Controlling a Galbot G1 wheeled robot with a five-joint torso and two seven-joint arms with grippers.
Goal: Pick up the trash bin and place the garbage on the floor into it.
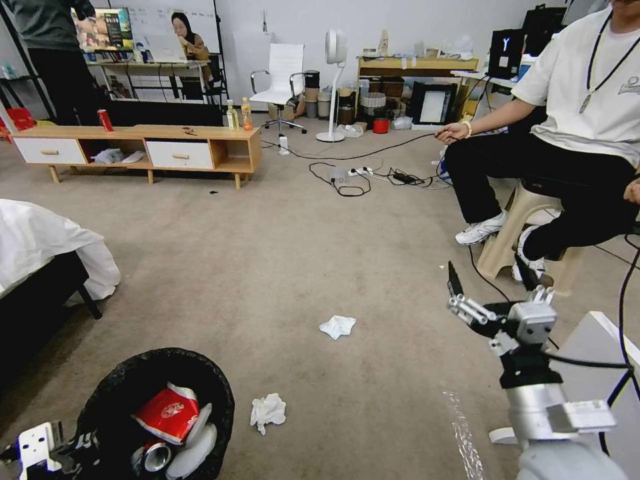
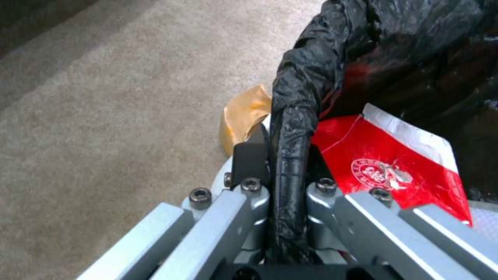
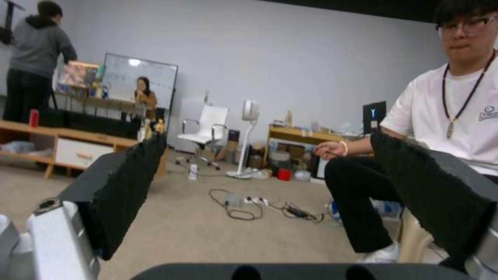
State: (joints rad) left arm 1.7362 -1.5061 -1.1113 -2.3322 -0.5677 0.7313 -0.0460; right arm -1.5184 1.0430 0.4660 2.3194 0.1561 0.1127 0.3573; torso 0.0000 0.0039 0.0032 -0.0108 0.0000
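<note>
Two crumpled white tissues (image 1: pixel 337 326) (image 1: pixel 268 409) lie on the carpet (image 1: pixel 280 253), well apart, one just beside the trash bin (image 1: pixel 127 387) at the robot's left. The left gripper (image 2: pixel 283 171) pinches the bin's bag-covered rim between narrow jaws, holding it low near the litter so pieces can drop in; a red snack packet (image 2: pixel 394 171) and a crushed can (image 1: pixel 157 457) already sit inside. The right gripper (image 1: pixel 490 283) hangs raised on the right, jaws spread wide and empty, likely ready to reach down for a tissue.

No legible text, labels or numbers anywhere, except a "Y" on the black case at the back right.
</note>
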